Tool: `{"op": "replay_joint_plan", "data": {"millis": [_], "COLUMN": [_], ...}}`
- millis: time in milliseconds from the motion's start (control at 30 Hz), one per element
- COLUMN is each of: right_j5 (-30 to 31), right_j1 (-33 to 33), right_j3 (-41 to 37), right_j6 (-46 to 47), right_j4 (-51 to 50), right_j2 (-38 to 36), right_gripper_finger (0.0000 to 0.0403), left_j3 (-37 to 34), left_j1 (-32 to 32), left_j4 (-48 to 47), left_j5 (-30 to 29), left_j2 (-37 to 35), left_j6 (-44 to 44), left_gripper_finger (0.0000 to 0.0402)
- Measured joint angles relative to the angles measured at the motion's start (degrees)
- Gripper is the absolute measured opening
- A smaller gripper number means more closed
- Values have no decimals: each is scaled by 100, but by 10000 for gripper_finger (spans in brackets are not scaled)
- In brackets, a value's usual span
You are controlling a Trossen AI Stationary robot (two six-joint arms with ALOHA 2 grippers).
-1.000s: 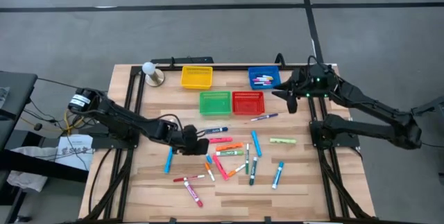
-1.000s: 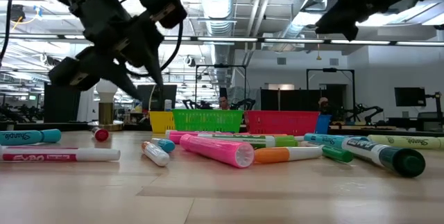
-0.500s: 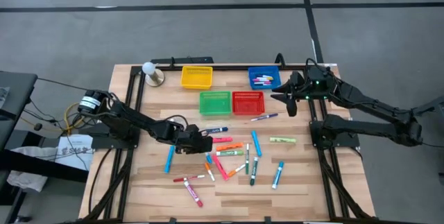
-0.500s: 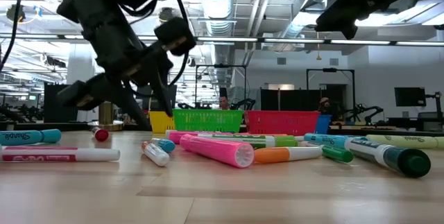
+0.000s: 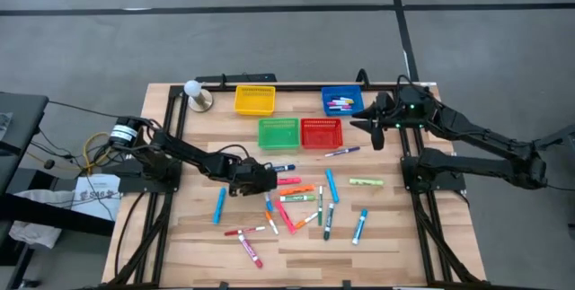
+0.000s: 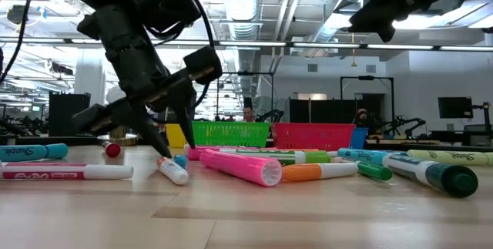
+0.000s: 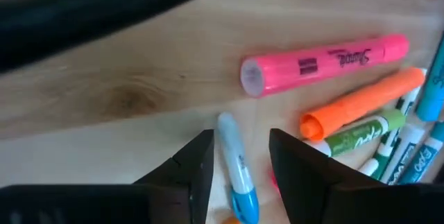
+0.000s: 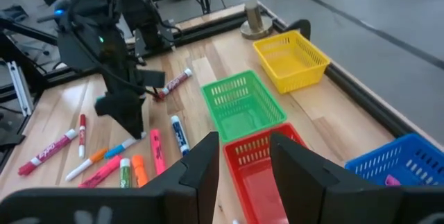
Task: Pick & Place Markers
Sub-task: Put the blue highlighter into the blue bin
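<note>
One white, blue-capped marker lengthwise between spread left claw fingers, cap twd wrist; rt claw spread, empty.

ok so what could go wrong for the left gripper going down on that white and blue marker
The left gripper stands open astride the white and blue marker, which lies close to the pink marker and the orange marker. A finger might nudge those neighbours and scatter the pile. The marker sits slightly slanted between the fingers, so it could twist or roll out as they close.
</note>
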Motion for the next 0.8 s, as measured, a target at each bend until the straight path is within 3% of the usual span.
{"op": "replay_joint_plan", "data": {"millis": [367,800], "right_j5": [9,168], "right_j1": [0,0], "right_j3": [0,0], "right_j6": [-107,-143], "right_j4": [95,92], "right_j2": [4,4], "right_gripper_finger": [117,117], "left_j3": [33,20], "left_j1": [43,28], "left_j4": [161,27], "left_j5": [728,558], "left_j2": [323,334], "left_j6": [-214,-259], "left_gripper_finger": [110,31]}}
